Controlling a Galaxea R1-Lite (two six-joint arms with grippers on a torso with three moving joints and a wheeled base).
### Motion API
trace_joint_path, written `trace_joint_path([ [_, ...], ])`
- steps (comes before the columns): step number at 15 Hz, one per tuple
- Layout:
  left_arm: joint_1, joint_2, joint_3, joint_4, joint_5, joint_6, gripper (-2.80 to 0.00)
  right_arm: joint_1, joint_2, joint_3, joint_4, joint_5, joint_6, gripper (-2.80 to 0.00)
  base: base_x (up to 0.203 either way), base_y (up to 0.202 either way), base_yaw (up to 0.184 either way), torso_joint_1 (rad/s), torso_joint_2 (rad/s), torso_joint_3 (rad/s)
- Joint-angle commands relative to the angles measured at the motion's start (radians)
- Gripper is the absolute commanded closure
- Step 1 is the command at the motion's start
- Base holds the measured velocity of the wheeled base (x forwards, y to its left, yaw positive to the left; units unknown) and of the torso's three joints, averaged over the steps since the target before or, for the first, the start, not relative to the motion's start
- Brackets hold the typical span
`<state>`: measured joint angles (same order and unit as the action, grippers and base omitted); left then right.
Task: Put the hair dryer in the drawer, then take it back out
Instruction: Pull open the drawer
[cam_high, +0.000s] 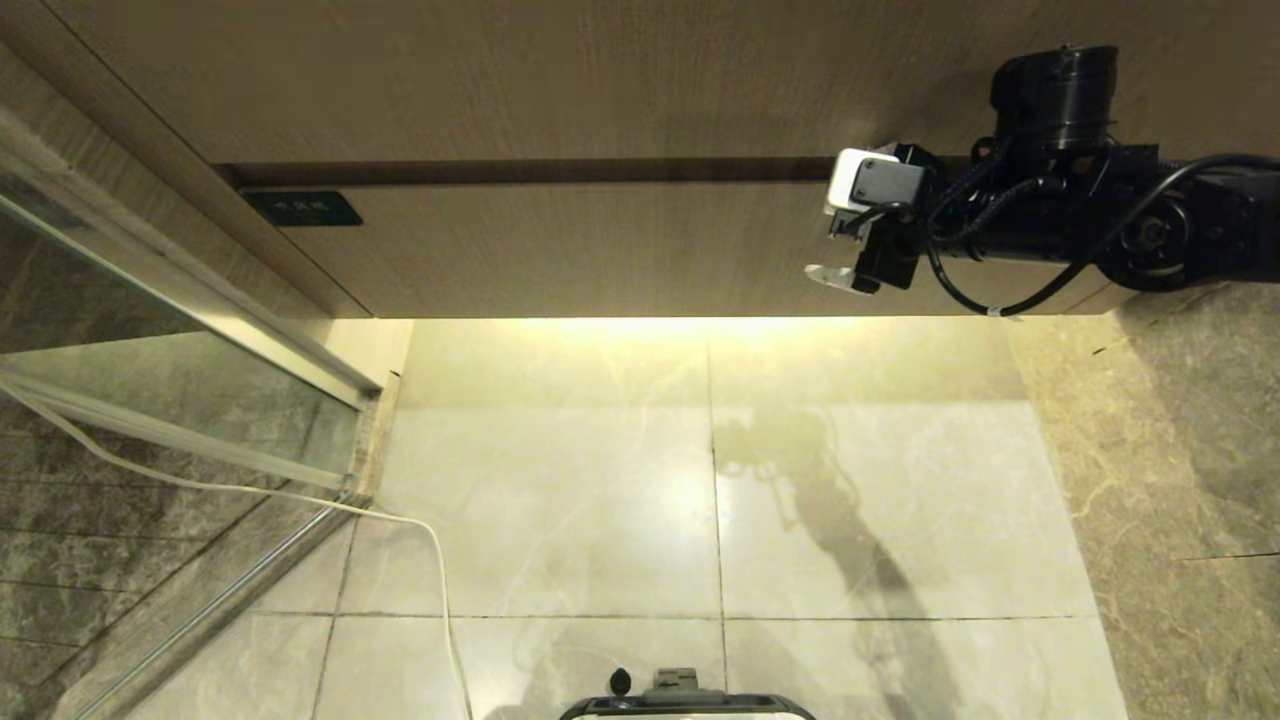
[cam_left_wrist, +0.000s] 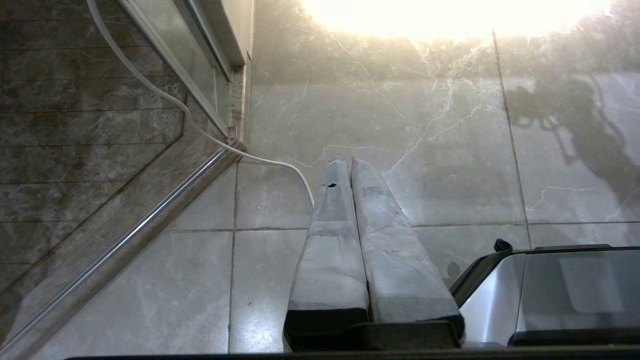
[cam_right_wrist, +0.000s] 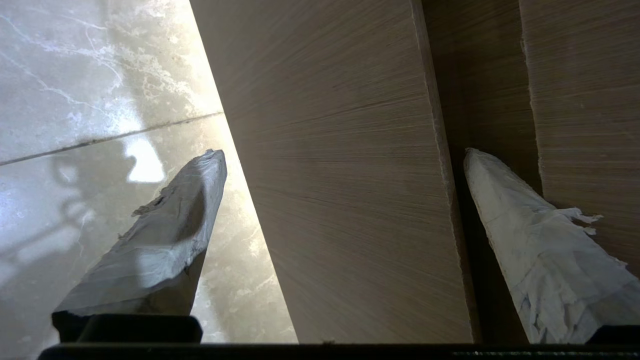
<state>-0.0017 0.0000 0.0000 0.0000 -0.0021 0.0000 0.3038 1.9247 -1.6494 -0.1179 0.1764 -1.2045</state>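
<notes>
Drawer (cam_high: 640, 250) was seen shut, mid-frame, black label (cam_high: 303, 208) at its upper left, text unreadable; right pincer (cam_right_wrist: 345, 165) was spread wide, empty, straddling the drawer front's top edge; opening step judged in hand; next, a pull outward; hair dryer not seen; left pincer (cam_left_wrist: 348, 162) closed, parked low.

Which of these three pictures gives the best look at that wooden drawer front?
The head view: it shows the drawer front nearly whole, shut, with its black label. The right wrist view shows only a close strip of it between the open right gripper. The left wrist view shows none of it.
</notes>
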Motion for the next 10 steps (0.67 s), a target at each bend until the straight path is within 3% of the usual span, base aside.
trace_joint_path([
  [1,0.0,0.0,0.002,0.0,0.001,0.0,0.0,-0.001,0.014,-0.002,0.049,0.0,-0.006,-2.8,0.0,0.0,0.0,0.0,0.0,0.0],
  [3,0.0,0.0,0.002,0.0,0.001,0.001,0.0,-0.002,0.014,-0.006,0.16,-0.007,0.002,-2.8,0.0,0.0,0.0,0.0,0.0,0.0],
  [7,0.0,0.0,0.002,0.0,0.001,0.002,0.0,-0.002,0.004,-0.012,0.302,-0.074,0.112,-2.8,0.0,0.0,0.0,0.0,0.0,0.0],
  [10,0.0,0.0,0.002,0.0,0.001,0.0,0.0,-0.007,-0.012,-0.011,0.433,-0.108,0.146,-2.8,0.0,0.0,0.0,0.0,0.0,0.0],
])
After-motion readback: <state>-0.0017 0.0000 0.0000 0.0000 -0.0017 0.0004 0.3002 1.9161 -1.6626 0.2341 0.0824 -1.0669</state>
